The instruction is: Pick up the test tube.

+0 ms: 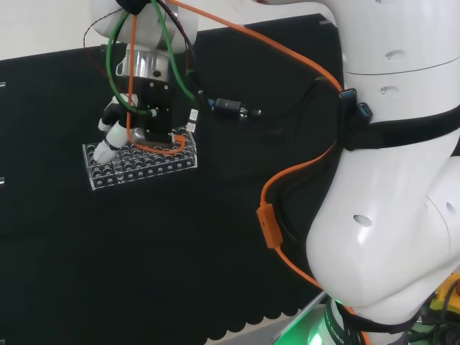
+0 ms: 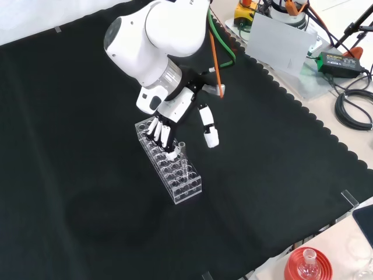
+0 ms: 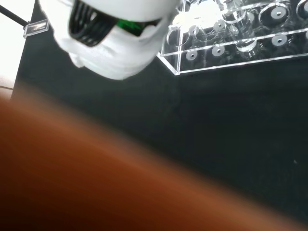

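The hand (image 2: 175, 119) is down over the clear plastic rack (image 2: 169, 169) that sits on the black cloth of the bench (image 2: 76, 116). In the front view its fingers (image 2: 158, 132) reach down into the rack's far half, slightly bent, with their white tips among the holes, while the thumb (image 2: 208, 127) sticks out to the right, away from the rack and touching nothing. A clear test tube (image 2: 181, 149) stands upright in the rack just beside the fingertips; I cannot tell whether the fingers have closed on it. In the head view the hand (image 1: 115, 133) covers the rack's (image 1: 144, 167) left end. An orange cable (image 1: 269, 223) loops past the arm. A red stand (image 2: 307, 265) with a flask sits at the bench's near corner.
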`<state>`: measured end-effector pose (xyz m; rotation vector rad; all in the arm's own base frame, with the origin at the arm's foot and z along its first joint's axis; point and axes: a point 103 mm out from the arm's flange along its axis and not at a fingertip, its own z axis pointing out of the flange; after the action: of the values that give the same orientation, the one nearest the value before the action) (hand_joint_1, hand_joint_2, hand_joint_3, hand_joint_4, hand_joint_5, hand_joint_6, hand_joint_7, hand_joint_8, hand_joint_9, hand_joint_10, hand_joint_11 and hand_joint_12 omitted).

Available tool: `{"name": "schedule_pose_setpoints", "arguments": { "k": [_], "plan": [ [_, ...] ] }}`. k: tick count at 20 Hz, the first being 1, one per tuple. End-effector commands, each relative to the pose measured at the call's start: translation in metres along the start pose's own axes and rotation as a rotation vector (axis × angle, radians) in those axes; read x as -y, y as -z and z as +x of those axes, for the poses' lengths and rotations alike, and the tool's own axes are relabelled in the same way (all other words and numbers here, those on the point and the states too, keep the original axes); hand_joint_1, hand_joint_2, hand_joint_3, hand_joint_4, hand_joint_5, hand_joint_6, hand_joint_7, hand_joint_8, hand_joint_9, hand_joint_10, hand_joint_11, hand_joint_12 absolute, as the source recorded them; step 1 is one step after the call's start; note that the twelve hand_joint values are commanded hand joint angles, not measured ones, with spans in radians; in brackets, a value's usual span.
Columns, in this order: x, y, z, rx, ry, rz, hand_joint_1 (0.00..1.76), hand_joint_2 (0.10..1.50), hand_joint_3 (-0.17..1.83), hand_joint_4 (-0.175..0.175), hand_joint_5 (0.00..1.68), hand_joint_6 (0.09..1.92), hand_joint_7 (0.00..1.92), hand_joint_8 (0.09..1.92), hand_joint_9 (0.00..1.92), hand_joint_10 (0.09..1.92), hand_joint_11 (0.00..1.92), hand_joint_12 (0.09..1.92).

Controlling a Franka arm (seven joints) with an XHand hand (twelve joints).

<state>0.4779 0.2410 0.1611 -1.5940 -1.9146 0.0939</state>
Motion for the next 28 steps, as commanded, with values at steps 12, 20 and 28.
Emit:
{"name": "schedule_pose_setpoints", "arguments": {
  "k": [12,20,28],
  "plan": [
    [-0.014,0.011,0.006,0.046,-0.016,-0.078,1.16,0.62,0.74,-0.127,0.77,0.89,0.98,0.70,0.65,0.80,0.14,1.54],
    [-0.018,0.015,0.004,0.093,-0.013,-0.097,1.18,0.73,0.65,-0.151,0.87,0.96,1.07,0.69,0.74,0.76,0.21,1.53],
    [-0.020,0.014,0.003,0.124,-0.016,-0.111,1.25,0.97,0.16,-0.056,1.04,0.88,1.24,0.65,0.90,0.66,0.30,1.49]
  ]
}}
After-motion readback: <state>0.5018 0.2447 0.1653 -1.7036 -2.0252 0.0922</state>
